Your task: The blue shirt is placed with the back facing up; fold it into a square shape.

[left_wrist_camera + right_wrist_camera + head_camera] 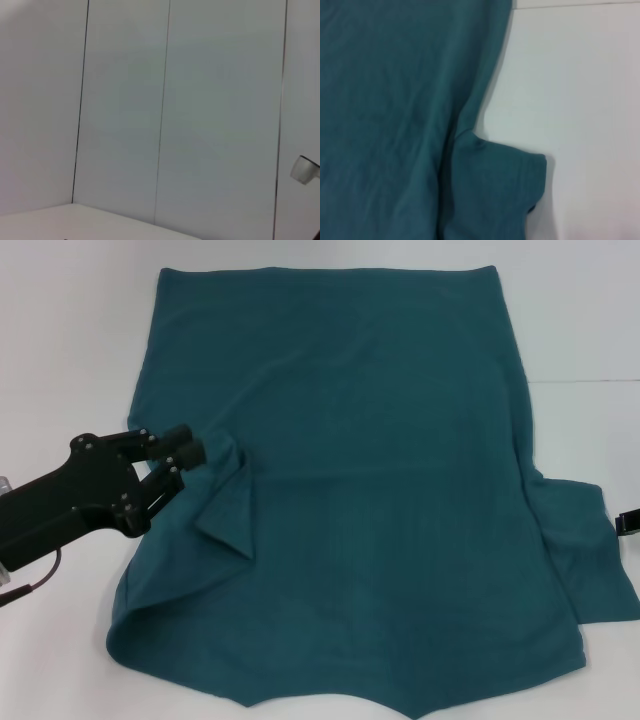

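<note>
The blue shirt [370,490] lies spread on the white table [70,360], plain side up, hem toward the far edge. Its left sleeve [228,508] is folded in over the body. My left gripper [200,452] is above the shirt's left side, holding nothing. The right sleeve [590,550] lies flat, sticking out sideways. A small part of my right gripper [630,522] shows at the edge of the head view, just beside that sleeve. The right wrist view looks down on the shirt [385,100] and its right sleeve [495,195].
Bare white table [580,100] surrounds the shirt on the left, the right and the far side. The shirt's collar end reaches the near edge of the head view. The left wrist view shows mostly a pale panelled wall [165,110].
</note>
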